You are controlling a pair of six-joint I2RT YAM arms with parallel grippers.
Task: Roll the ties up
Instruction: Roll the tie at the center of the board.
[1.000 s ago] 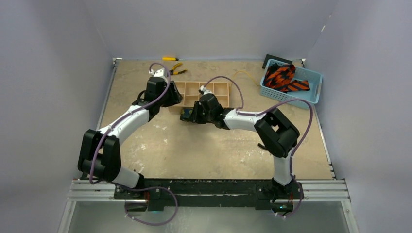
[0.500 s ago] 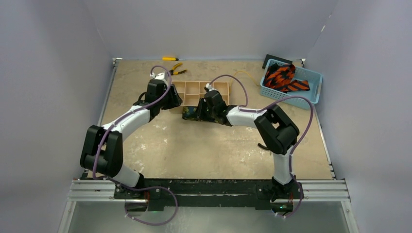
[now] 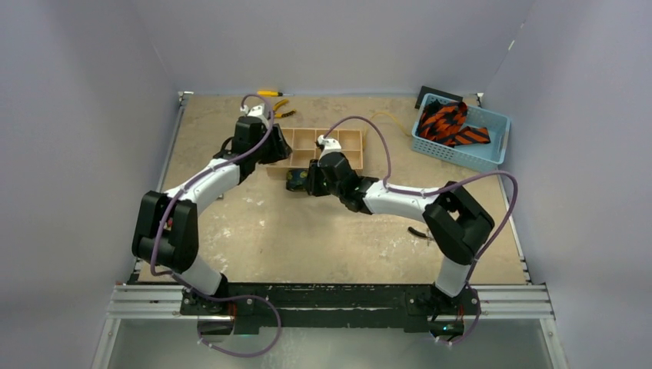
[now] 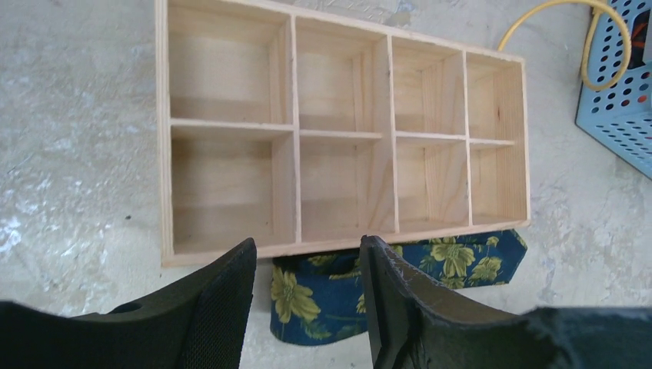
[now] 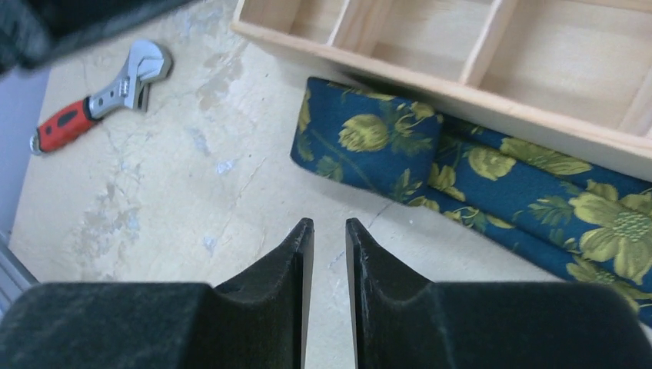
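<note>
The right gripper (image 5: pixel 329 227) has swung its elbow out toward the table's right edge; its jaws stand a slit apart and empty just short of the navy fabric tie with yellow flowers (image 5: pixel 369 146). The tie lies loosely folded against the near wall of the partitioned wooden tray (image 4: pixel 163 138). The left gripper (image 4: pixel 309 246), jaws spread and empty, has crept over that wall, so nobody holds the tie and its rolling looks unfinished.

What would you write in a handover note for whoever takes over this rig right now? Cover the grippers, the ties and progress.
Left gripper: open, empty, over the left end of the wooden tray.
Right gripper: jaws narrowly apart, empty, just short of the navy tie.
Navy tie: on the table against the wooden tray, one end folded over, not rolled.
Orange-black ties: heaped in the blue basket.
Done: nothing rolled; tray compartments empty.
Left: roll every tie.
</note>
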